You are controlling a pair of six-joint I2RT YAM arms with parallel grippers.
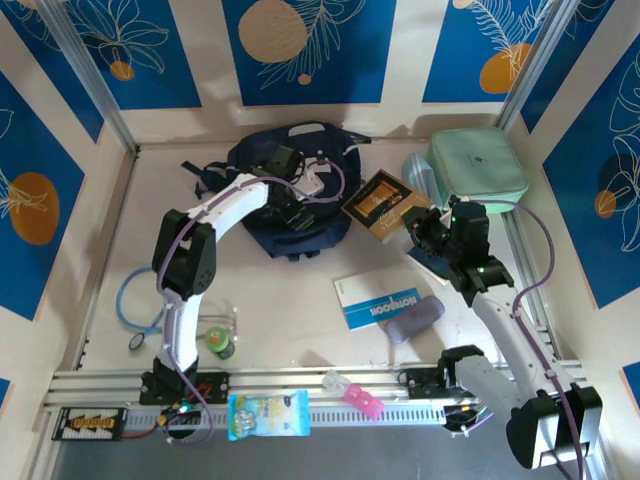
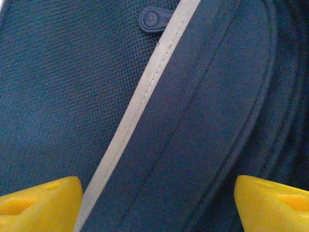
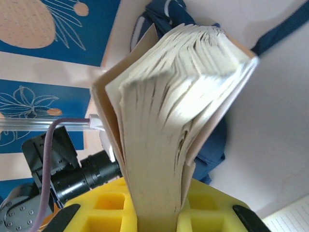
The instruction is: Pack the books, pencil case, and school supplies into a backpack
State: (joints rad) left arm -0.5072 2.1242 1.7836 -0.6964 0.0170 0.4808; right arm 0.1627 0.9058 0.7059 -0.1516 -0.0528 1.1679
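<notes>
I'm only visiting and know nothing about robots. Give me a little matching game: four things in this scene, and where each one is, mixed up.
1 brown book
2 blue-and-white notebook
3 backpack
4 mint-green case

a flat on the table, no gripper on it
b far right corner
c clamped in the right gripper
d beneath the open left gripper

Pairs: 1-c, 2-a, 3-d, 4-b

Backpack [image 2: 58, 96]: navy woven cloth, matt, fine mesh-like grain. Trim [image 2: 140, 106]: pale, smoother tape, stitched. Left fingers [image 2: 38, 203]: yellow plastic, dull sheen. Brown book [image 3: 193, 87]: paper pages, uneven edges, thin card cover. Surface [image 1: 290, 310]: pale, smooth, matt. Rail [image 1: 120, 385] along near edge: bare metal.
</notes>
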